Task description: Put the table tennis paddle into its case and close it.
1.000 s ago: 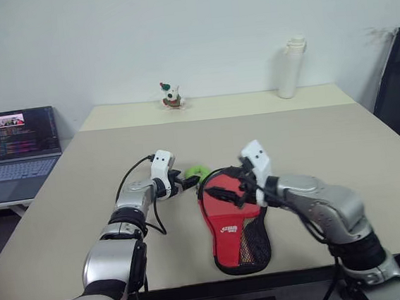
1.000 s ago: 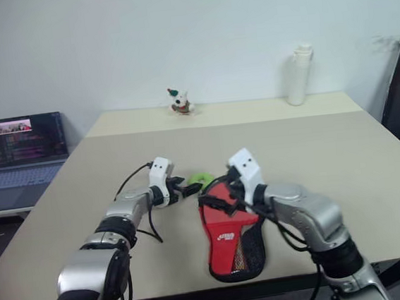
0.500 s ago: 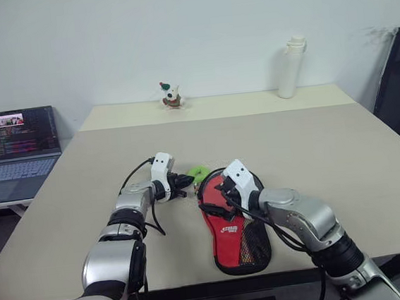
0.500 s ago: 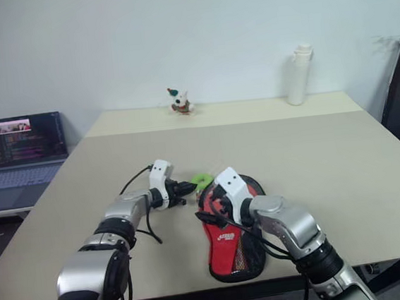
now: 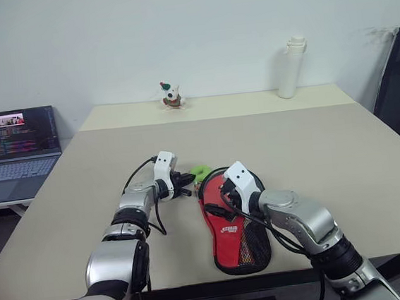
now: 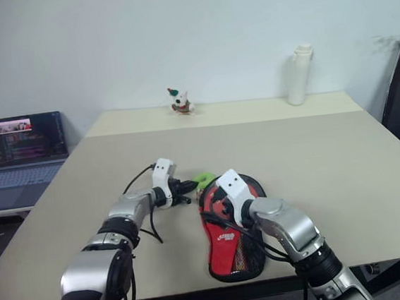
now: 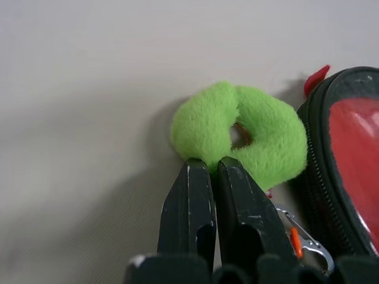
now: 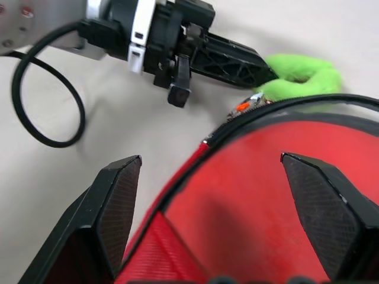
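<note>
Fingers of your left gripper (image 7: pixel 213 168) are pinched together on the edge of the fluffy green ring charm (image 7: pixel 243 131), clipped by the zip at the head of the red, black-edged fabric case (image 5: pixel 234 225), lower centre of frame. Pull the charm steadily along the seam. Your right gripper (image 8: pixel 222 177) hovers spread wide over the red face; press it flat. I cannot make out the paddle.

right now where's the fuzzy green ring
In the head views, the fuzzy green ring lies on the beige table, left of centre, against the top edge of the red zip case, with the left gripper shut at its rim.
</note>
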{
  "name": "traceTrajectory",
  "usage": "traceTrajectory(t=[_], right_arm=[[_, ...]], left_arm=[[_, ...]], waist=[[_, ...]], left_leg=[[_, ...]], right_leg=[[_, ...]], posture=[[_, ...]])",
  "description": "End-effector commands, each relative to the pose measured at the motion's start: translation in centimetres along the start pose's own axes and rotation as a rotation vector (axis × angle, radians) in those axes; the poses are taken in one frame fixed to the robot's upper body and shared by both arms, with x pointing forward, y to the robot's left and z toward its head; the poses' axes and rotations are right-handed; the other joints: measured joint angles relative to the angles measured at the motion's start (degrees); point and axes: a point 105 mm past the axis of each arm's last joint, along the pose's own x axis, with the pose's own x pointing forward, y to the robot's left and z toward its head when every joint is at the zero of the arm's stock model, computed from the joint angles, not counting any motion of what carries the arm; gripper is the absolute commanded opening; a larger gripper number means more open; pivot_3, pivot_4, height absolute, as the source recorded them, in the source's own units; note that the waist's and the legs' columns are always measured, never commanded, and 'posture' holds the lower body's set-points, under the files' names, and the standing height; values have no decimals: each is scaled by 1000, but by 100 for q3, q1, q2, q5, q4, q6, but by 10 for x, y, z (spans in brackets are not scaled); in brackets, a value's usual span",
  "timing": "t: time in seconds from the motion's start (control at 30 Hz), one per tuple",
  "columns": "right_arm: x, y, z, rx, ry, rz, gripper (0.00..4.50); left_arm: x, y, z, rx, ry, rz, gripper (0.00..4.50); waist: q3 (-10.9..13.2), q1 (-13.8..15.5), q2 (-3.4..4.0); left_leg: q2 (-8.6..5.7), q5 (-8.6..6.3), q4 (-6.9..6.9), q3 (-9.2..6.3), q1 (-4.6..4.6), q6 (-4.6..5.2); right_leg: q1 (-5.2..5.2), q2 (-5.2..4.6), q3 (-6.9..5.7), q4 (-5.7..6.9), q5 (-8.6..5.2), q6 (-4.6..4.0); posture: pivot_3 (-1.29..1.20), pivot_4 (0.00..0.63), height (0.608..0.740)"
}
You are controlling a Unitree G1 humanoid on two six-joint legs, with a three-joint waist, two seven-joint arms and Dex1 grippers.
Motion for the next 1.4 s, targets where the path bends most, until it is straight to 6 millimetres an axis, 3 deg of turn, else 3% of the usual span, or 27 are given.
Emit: traceTrajectory(t=[0.03, 0.17, 0.4, 0.57, 0.87, 1.1, 1.27, 1.4], right_arm=[[2, 2, -3, -12, 10, 1, 4116], [2, 2, -13, -8, 35, -6, 4116], [3, 4, -25, -2, 70, -2, 4116], [5, 8, -34, -14, 97, 7, 4116], [3, 5, -33, -16, 80, -1, 4116], [6, 3, -40, -21, 108, -11, 4116], [5, -11, -59, -20, 173, -77, 4116], [4, -12, -69, -19, 203, -82, 4116]], left_arm=[[-1, -11, 46, 43, -140, -41, 39], [-5, -20, 64, 70, -199, -64, 39], [-12, -27, 69, 87, -215, -60, 39], [-14, -33, 58, 104, -179, -83, 39], [-25, -20, 43, 86, -157, -13, 39], [-17, -21, 44, 106, -151, -5, 39], [-2, -30, 61, 152, -173, -27, 39], [7, -33, 66, 194, -166, -39, 39]], waist=[[0, 1, 0], [0, -3, 0], [0, -9, 0], [0, -10, 0], [-1, -11, -1], [-2, -8, -3], [-7, -5, -11], [-23, 0, -22]], left_leg=[[0, 0, 0, 0, -3, 0], [0, 0, 0, -3, -4, 0], [2, 0, 0, -10, 2, 0], [1, 0, 1, -11, 4, -1], [3, 1, 1, -12, 8, -1], [2, 1, 1, -12, 9, -1], [0, 1, 3, -11, 12, -1], [-2, 1, 4, -5, 14, -1]], right_leg=[[-2, 0, -1, -1, 0, -1], [-3, 0, 2, -1, 1, -1], [-4, 0, 7, 5, 1, -1], [-1, 1, 8, 5, 1, -1], [0, 1, 8, 8, 1, -2], [1, 0, 8, 7, 1, -2], [6, 1, 5, 8, 1, -2], [12, 0, 5, 4, -3, 5]], posture=[[0, 150, 740], [0, 150, 740], [0, 150, 740], [0, 150, 740], [0, 150, 740], [0, 150, 740], [0, 150, 740], [0, 150, 740]])
